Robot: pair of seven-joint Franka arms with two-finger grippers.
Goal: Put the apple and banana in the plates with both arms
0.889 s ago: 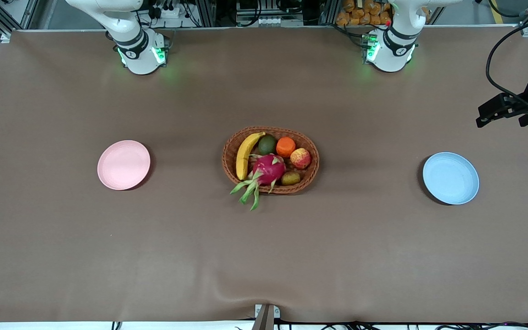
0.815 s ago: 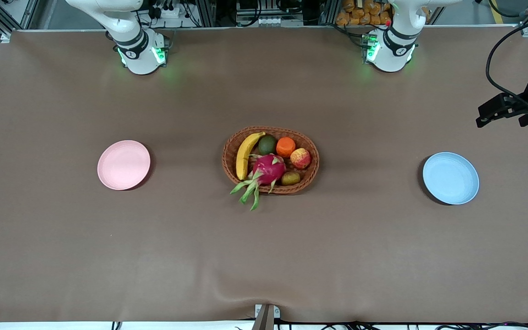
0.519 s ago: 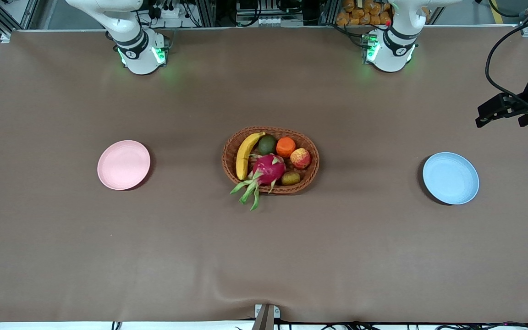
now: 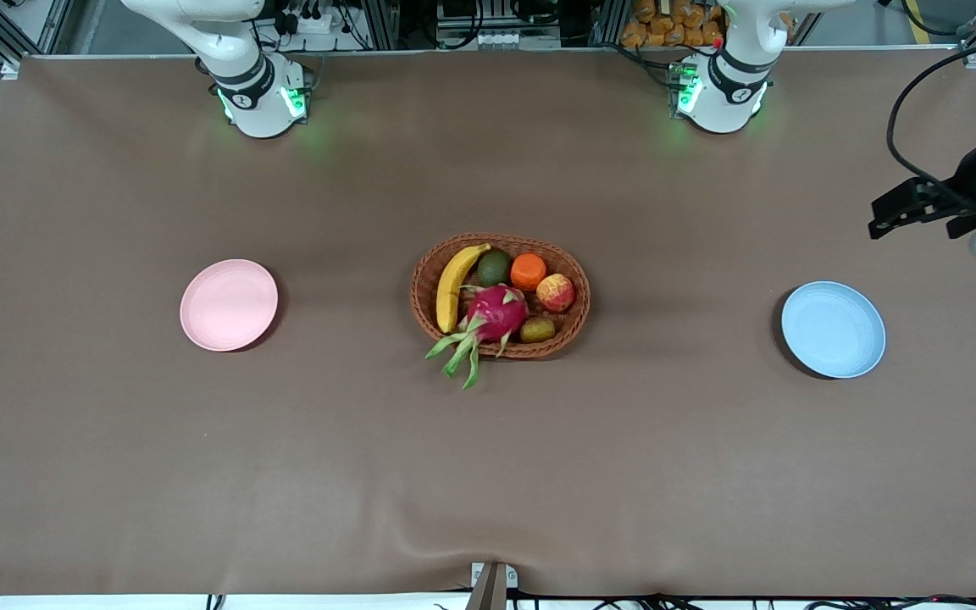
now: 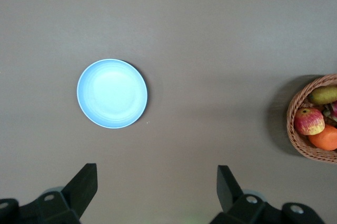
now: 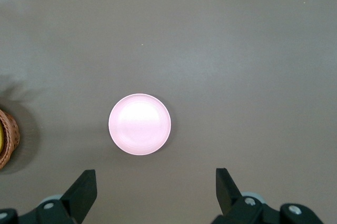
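I have both arms parked high and nothing picked yet. The left gripper (image 5: 152, 192) hangs over bare table at the left arm's end, with the blue plate (image 4: 833, 329) in its wrist view; its fingers (image 5: 84, 184) stand wide apart and empty. The right gripper (image 6: 152, 192) hangs over the right arm's end with the pink plate (image 4: 229, 304) below it, jaws just as wide, holding nothing.

Both fruits sit in the basket (image 4: 577, 326) mid-table, between the plates and well apart from each. The banana (image 4: 454, 284) lies along the basket's rim at the right arm's end, its stem tip pointing toward the bases. The apple (image 4: 555, 292) is at the left arm's end of the basket, just beside the orange (image 4: 528, 271) and close to the dragon fruit (image 4: 496, 312), with a small brownish fruit (image 4: 537, 329) nearer the camera.

I judge the banana to be light, stiff enough to lift whole, and smooth-skinned; I would take it across its middle, where the curve is fattest, so it does not swing. The apple looks hard and round, likely to roll or squirt out of a shallow pinch, so I would close across its widest part, coming straight down to avoid nudging its neighbours. The basket looks light and may shift if bumped.
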